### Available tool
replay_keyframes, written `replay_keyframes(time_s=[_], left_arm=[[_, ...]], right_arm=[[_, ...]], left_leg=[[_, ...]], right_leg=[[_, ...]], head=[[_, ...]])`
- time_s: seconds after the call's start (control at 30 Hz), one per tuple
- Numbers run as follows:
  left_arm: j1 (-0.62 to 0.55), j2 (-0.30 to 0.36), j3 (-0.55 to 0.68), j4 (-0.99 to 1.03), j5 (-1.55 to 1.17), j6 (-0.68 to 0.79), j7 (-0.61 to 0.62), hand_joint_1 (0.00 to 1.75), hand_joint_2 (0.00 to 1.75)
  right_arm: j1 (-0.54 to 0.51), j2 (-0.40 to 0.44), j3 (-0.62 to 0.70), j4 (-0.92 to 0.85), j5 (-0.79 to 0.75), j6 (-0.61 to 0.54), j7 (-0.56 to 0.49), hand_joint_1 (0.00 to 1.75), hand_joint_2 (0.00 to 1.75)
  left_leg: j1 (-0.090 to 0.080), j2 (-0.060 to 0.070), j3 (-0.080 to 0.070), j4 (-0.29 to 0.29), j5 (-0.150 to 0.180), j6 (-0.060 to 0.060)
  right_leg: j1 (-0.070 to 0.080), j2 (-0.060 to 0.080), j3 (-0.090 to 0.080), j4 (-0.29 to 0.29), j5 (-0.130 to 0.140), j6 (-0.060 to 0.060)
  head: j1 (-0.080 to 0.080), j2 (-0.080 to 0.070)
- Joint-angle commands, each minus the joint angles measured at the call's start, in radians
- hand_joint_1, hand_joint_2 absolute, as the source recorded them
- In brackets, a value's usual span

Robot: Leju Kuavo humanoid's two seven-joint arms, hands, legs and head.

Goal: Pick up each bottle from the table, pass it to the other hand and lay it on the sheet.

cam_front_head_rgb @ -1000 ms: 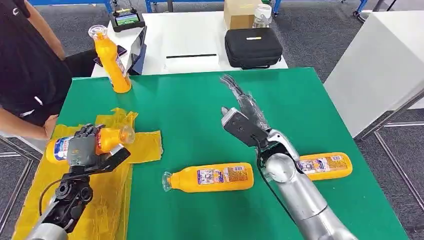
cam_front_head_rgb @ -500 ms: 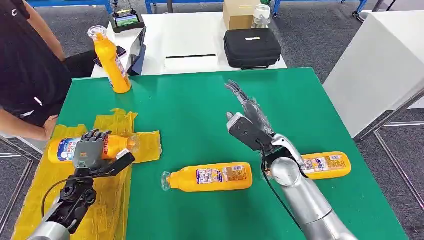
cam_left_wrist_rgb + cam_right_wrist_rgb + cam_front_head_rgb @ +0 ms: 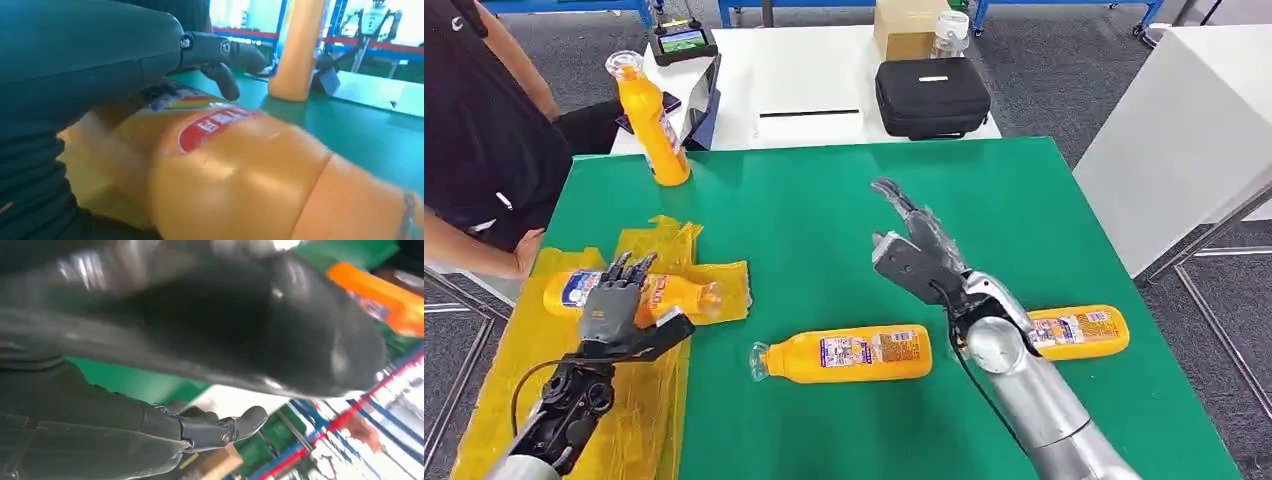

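Note:
An orange bottle [image 3: 659, 293] lies on its side on the yellow sheet [image 3: 574, 400], at the near left of the green table [image 3: 804, 220]. My left hand [image 3: 614, 305] hovers over its middle with fingers spread, not wrapped around it; in the left wrist view the fingers [image 3: 220, 50] stretch out above the bottle [image 3: 240, 170]. My right hand [image 3: 914, 245] floats open over the table's middle, holding nothing. A second bottle [image 3: 844, 354] lies on the table near my right forearm. A third bottle [image 3: 1079, 331] lies at the right, partly hidden by that arm. A fourth bottle [image 3: 652, 120] stands upright at the far left corner.
A person in black [image 3: 474, 130] stands by the table's left edge, next to the sheet. Behind the green table, a white table carries a black case [image 3: 931, 95], a cardboard box [image 3: 902, 25] and a handheld controller [image 3: 682, 42]. A white panel [image 3: 1184, 130] stands at the right.
My left hand lowered the bottle onto the yellow sheet and opened its fingers, letting it go. My right hand stayed open and sank slightly.

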Motion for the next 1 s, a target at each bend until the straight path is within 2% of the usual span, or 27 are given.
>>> replay_keyframes(time_s=[0.03, 0.13, 0.3, 0.33, 0.37, 0.43, 0.57, 0.63, 0.93, 1.0], left_arm=[[0.054, -0.017, -0.021, -0.068, 0.109, -0.056, -0.051, 0.0, 0.0], [0.067, -0.022, -0.007, -0.127, 0.173, -0.071, -0.079, 0.0, 0.0], [0.113, -0.036, 0.03, -0.28, 0.339, -0.104, -0.112, 0.0, 0.0], [0.115, -0.032, 0.028, -0.291, 0.341, -0.106, -0.111, 0.0, 0.0], [0.119, -0.037, 0.036, -0.309, 0.368, -0.113, -0.115, 0.0, 0.0], [0.129, -0.054, 0.075, -0.358, 0.491, -0.148, -0.144, 0.0, 0.0], [0.158, -0.085, 0.14, -0.494, 0.708, -0.191, -0.167, 0.0, 0.0], [0.169, -0.109, 0.176, -0.564, 0.82, -0.203, -0.189, 0.0, 0.0], [0.162, -0.114, 0.179, -0.601, 0.831, -0.183, -0.18, 0.0, 0.0], [0.16, -0.099, 0.176, -0.586, 0.839, -0.182, -0.173, 0.0, 0.0]], right_arm=[[-0.025, 0.011, 0.113, 0.176, 0.057, 0.051, 0.005, 0.0, 0.0], [-0.03, 0.028, 0.146, 0.211, 0.079, 0.06, 0.008, 0.0, 0.0], [-0.047, 0.058, 0.185, 0.263, 0.137, 0.093, 0.043, 0.0, 0.0], [-0.046, 0.061, 0.184, 0.267, 0.137, 0.093, 0.043, 0.0, 0.0], [-0.048, 0.061, 0.192, 0.273, 0.143, 0.098, 0.043, 0.0, 1.75], [-0.056, 0.059, 0.215, 0.295, 0.166, 0.118, 0.051, 0.0, 1.75], [-0.066, 0.064, 0.258, 0.343, 0.188, 0.14, 0.052, 0.0, 1.75], [-0.074, 0.062, 0.291, 0.352, 0.193, 0.147, 0.05, 0.0, 1.75], [-0.073, 0.051, 0.315, 0.329, 0.186, 0.156, 0.058, 0.0, 1.75], [-0.049, 0.021, 0.321, 0.25, 0.176, 0.157, 0.062, 0.0, 1.75]], left_leg=[[-0.002, 0.004, 0.008, -0.003, -0.002, 0.001], [-0.001, 0.003, 0.004, -0.002, 0.0, 0.001], [-0.001, 0.005, 0.008, -0.003, -0.002, 0.001], [-0.001, 0.005, 0.004, -0.001, -0.001, 0.001], [-0.001, 0.006, 0.005, -0.001, -0.002, 0.001], [0.0, 0.004, 0.001, 0.0, -0.001, 0.001], [0.0, 0.004, 0.004, -0.001, -0.002, 0.001], [0.0, 0.003, -0.001, 0.0, -0.001, 0.001], [-0.001, 0.003, 0.001, -0.001, -0.001, 0.001], [-0.001, 0.003, 0.001, -0.001, -0.001, 0.001]], right_leg=[[-0.001, 0.0, 0.007, -0.002, -0.001, -0.002], [0.0, 0.001, 0.003, -0.001, 0.0, -0.001], [0.0, 0.0, 0.007, -0.001, -0.002, -0.002], [0.0, 0.002, 0.002, 0.0, -0.001, -0.001], [0.0, 0.002, 0.004, 0.0, -0.001, -0.002], [0.001, 0.001, 0.0, 0.0, -0.001, -0.001], [0.001, 0.0, 0.003, 0.0, -0.002, -0.002], [0.001, 0.0, -0.001, 0.0, -0.001, -0.001], [0.0, 0.0, 0.0, 0.0, -0.001, -0.001], [0.0, 0.0, 0.0, 0.0, -0.001, -0.001]], head=[[0.0, 0.0], [0.0, 0.0], [0.0, 0.0], [0.0, 0.0], [0.0, 0.0], [0.0, 0.0], [0.0, 0.0], [0.0, 0.0], [0.0, 0.0], [0.0, 0.0]])
